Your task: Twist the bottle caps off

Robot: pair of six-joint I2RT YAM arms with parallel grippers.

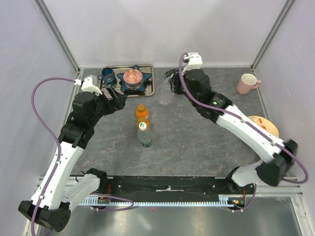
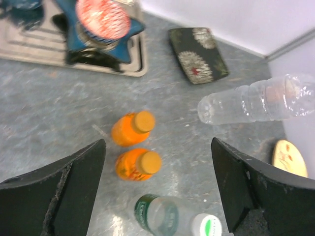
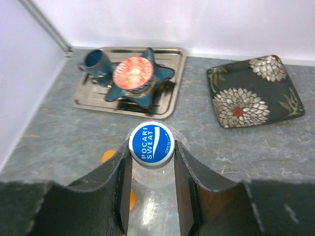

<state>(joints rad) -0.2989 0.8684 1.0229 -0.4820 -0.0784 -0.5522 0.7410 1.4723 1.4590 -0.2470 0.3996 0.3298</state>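
My right gripper [image 3: 151,153] is shut on the blue "Pocari Sweat" cap [image 3: 150,142] of a clear bottle [image 1: 165,94]. It holds the bottle tilted off the table, near the tray's right end. The left wrist view shows that bottle [image 2: 246,104] lying sideways in the air. Two orange bottles with orange caps [image 2: 132,129] [image 2: 138,164] and a clear green-labelled bottle with a white cap [image 2: 162,215] stand mid-table. In the top view they are the orange ones [image 1: 142,112] and the clear one [image 1: 144,134]. My left gripper [image 2: 157,145] is open and empty above them, its jaws wide apart.
A metal tray [image 1: 151,81] at the back holds a blue star dish [image 1: 134,78] and a blue cup [image 1: 108,75]. A dark floral plate [image 3: 253,91] lies right of the tray. A pink mug [image 1: 247,83] and a wooden plate [image 1: 266,125] sit at the right.
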